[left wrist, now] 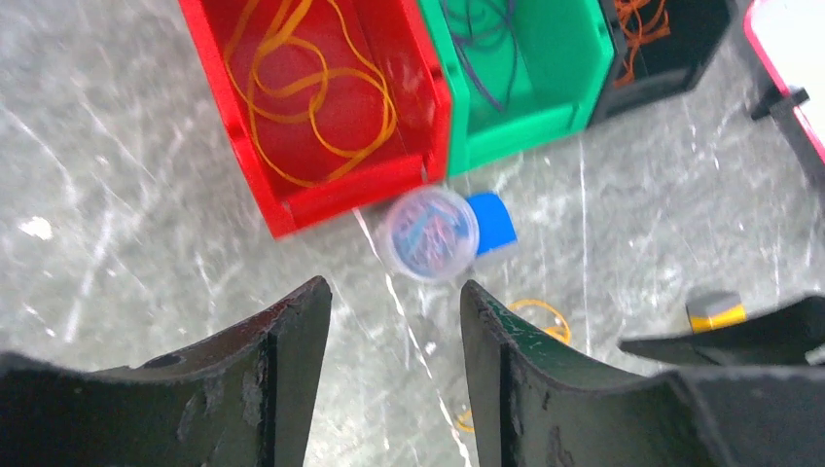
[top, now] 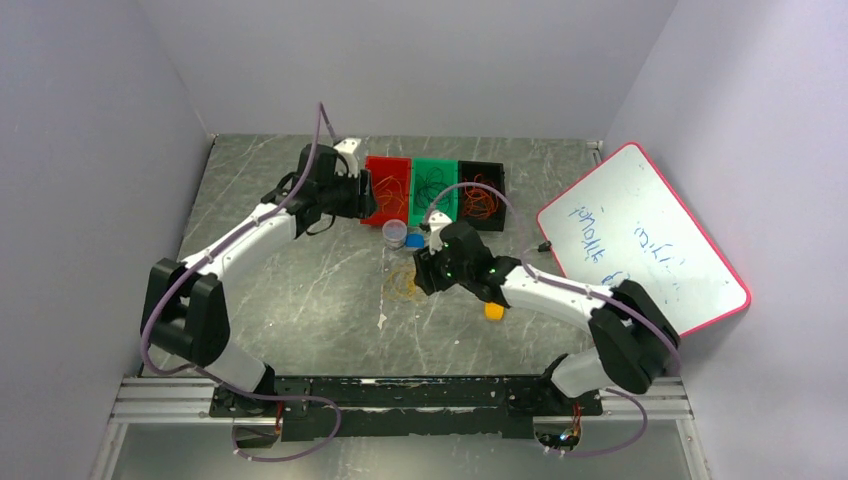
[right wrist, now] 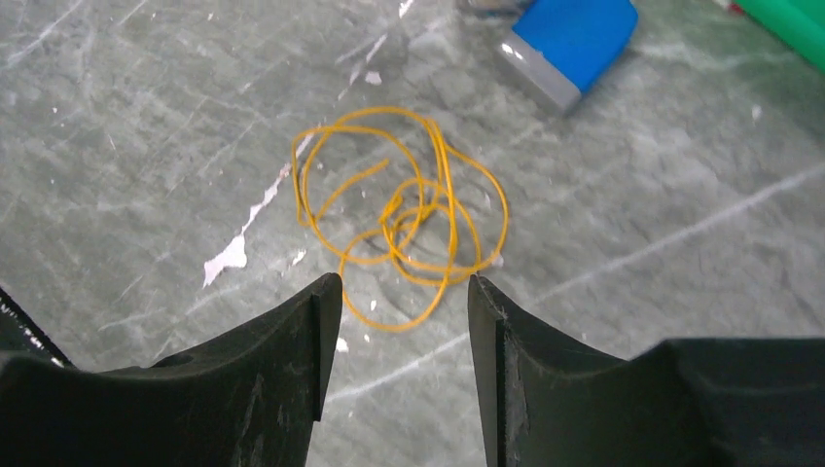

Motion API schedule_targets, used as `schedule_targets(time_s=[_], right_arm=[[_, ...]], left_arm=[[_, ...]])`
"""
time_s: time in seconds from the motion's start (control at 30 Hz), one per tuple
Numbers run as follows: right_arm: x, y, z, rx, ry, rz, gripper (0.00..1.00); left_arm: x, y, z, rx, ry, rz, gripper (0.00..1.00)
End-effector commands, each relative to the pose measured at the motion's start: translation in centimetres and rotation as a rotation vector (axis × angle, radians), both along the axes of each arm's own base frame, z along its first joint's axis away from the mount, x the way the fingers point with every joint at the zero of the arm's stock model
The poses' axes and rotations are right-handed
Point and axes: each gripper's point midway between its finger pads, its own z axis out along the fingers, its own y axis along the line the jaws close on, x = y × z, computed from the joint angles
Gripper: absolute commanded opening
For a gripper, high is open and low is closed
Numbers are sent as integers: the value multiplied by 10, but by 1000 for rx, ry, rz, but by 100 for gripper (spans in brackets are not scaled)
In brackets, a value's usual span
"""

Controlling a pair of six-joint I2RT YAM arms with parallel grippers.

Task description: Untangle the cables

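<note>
Grey marbled table (top: 300, 290) filled the little white-walled booth, with a red bin (top: 386, 190), a green bin (top: 433, 185) and a black bin (top: 482, 195) lined up along its far side, each already holding other cables (left wrist: 292, 89) of one colour. One loose yellow cable (right wrist: 401, 212) lay out in the middle of the table, a roundish tangle of overlapping loops with no real long axis. It sat just past the fingertips of the right gripper (right wrist: 401, 287) and a little to its left, and those jaws stood spread with nothing between them. The left gripper (left wrist: 392, 287), also spread and empty, hung farther off by the red bin, above a clear tub (left wrist: 428, 233) and a blue eraser (left wrist: 491, 222). To my eye the right arm was plainly the nearer one, and needed only a short reach forward and down.
</note>
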Motion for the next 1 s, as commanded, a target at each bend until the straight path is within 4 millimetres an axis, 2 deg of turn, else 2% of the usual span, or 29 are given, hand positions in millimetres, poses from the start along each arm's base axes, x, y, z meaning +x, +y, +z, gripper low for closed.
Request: schedule_targets(time_s=[0.0, 0.2, 0.47, 0.63, 0.73, 0.83, 0.97], right_arm=[[21, 24, 10, 5, -60, 87, 54], [43, 26, -3, -84, -65, 109, 51], [52, 29, -24, -140, -26, 136, 46], [54, 28, -39, -165, 5, 133, 40], [55, 25, -48, -188, 13, 121, 30], [59, 30, -37, -154, -15, 112, 20], [56, 35, -16, -81, -39, 104, 4]], left_arm=[[-26, -13, -2, -98, 35, -10, 56], [-41, -6, 0, -111, 33, 29, 55], [-42, 2, 4, -78, 17, 42, 54], [-43, -1, 2, -91, 29, 39, 53], [-47, -2, -1, -104, 39, 34, 53], [-50, -1, -7, -105, 50, 32, 53], [-54, -5, -13, -125, 62, 15, 53]])
